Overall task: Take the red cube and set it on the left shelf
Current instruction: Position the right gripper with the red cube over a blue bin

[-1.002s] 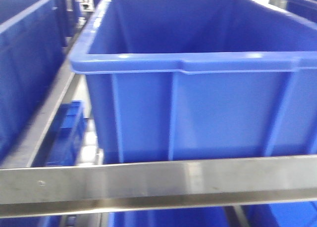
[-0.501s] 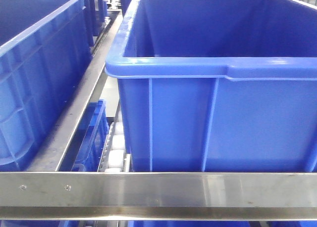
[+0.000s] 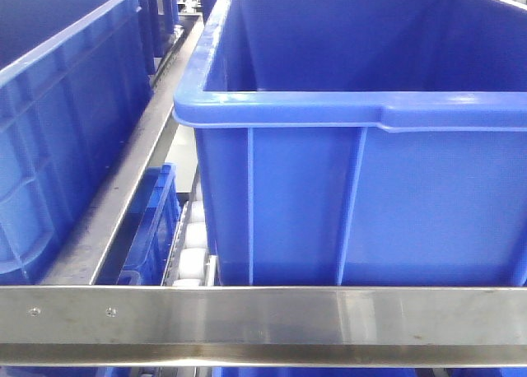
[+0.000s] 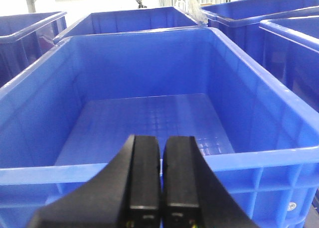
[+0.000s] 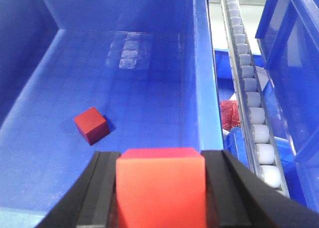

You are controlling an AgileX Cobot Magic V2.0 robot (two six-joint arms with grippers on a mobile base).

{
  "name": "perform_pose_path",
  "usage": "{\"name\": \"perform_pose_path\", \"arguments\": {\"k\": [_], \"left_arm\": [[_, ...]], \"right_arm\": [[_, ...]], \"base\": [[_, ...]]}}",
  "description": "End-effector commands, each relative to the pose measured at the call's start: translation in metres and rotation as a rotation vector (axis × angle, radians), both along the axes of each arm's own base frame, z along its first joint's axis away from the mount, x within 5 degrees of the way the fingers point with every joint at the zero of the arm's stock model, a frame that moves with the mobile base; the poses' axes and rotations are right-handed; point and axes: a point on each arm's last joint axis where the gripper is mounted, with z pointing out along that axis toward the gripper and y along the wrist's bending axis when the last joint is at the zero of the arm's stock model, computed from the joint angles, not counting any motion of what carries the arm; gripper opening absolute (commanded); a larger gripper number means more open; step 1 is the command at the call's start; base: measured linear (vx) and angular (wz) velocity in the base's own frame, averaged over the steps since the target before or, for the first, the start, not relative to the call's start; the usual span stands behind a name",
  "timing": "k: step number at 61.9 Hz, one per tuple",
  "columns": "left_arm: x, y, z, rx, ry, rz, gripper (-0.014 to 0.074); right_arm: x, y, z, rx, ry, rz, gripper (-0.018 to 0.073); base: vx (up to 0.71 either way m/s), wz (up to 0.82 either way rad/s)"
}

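The left gripper [image 4: 161, 158], fingers pressed together on nothing, hangs over a blue crate [image 4: 149, 123]. The right gripper [image 5: 160, 161] pinches the red cube [image 5: 160, 188] by opposite flat faces above a second crate [image 5: 149, 78] on the left shelf [image 3: 263, 315]; a darker cube [image 5: 91, 125] lies on its floor to the left, white rollers [image 5: 249, 98] to the right. The block looks light, rigid and smooth, so a square side grip suits.

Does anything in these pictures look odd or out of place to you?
Yes. A loose red cube lies on the floor of the blue crate, turned askew to its walls, while the right hand grips a second red cube. A red sparkly thing also sits beside the roller track; I cannot tell what.
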Motion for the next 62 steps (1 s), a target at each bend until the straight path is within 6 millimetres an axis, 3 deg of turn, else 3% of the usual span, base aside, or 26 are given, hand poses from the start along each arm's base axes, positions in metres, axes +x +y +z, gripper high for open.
{"name": "perform_pose_path", "arguments": {"k": [1,40,52,62], "left_arm": [[0.001,0.000,0.000,-0.009,-0.054,0.004,0.0106],[0.001,0.000,0.000,-0.009,-0.054,0.004,0.0106],[0.001,0.000,0.000,-0.009,-0.054,0.004,0.0106],[0.001,0.000,0.000,-0.009,-0.054,0.004,0.0106]], "right_arm": [[0.003,0.001,0.017,-0.004,-0.103,0.008,0.0057],[0.008,0.003,0.023,0.004,-0.170,0.026,0.0057],[0.046,0.009,0.036,0.008,-0.168,0.048,0.0057],[0.095,0.015,0.046,0.003,-0.102,0.053,0.0057]], "base": [[0.00,0.00],[0.00,0.00],[0.00,0.00],[0.00,0.00]]}}
